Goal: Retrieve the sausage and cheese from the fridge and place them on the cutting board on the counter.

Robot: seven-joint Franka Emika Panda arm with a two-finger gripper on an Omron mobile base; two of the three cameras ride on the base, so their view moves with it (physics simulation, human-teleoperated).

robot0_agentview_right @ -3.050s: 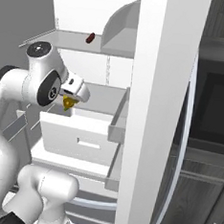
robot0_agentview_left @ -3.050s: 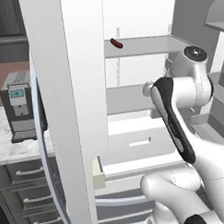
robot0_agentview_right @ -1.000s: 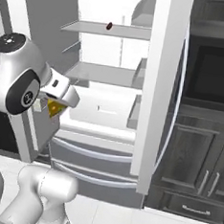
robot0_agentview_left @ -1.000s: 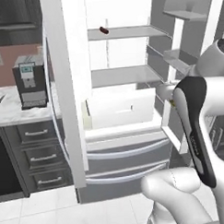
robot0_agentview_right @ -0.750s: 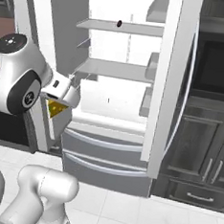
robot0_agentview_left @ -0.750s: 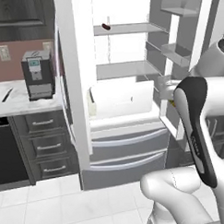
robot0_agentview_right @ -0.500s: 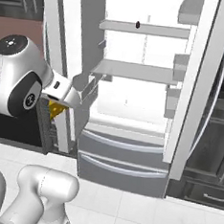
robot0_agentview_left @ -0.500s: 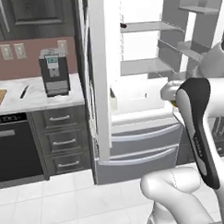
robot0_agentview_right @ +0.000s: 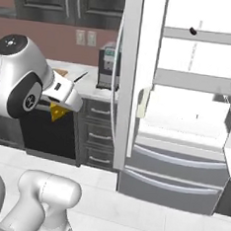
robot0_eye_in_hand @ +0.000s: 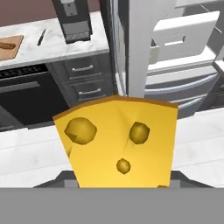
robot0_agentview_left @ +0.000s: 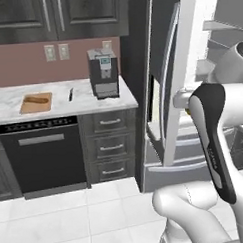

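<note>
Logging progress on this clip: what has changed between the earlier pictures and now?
The base has backed away from the fridge and turned left, so the counter with the cutting board has come into view. The tool keeps its grip on the cheese throughout. The dark link stays on the top fridge shelf and the fridge doors stay open. A brown piece already lies on the board.

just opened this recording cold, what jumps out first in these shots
A big yellow cheese wedge with holes, held in the claw, looms in the hand view. Behind stands the fridge with a door open, a small dark sausage on its top shelf. A cutting board waits on the marble counter.
</note>
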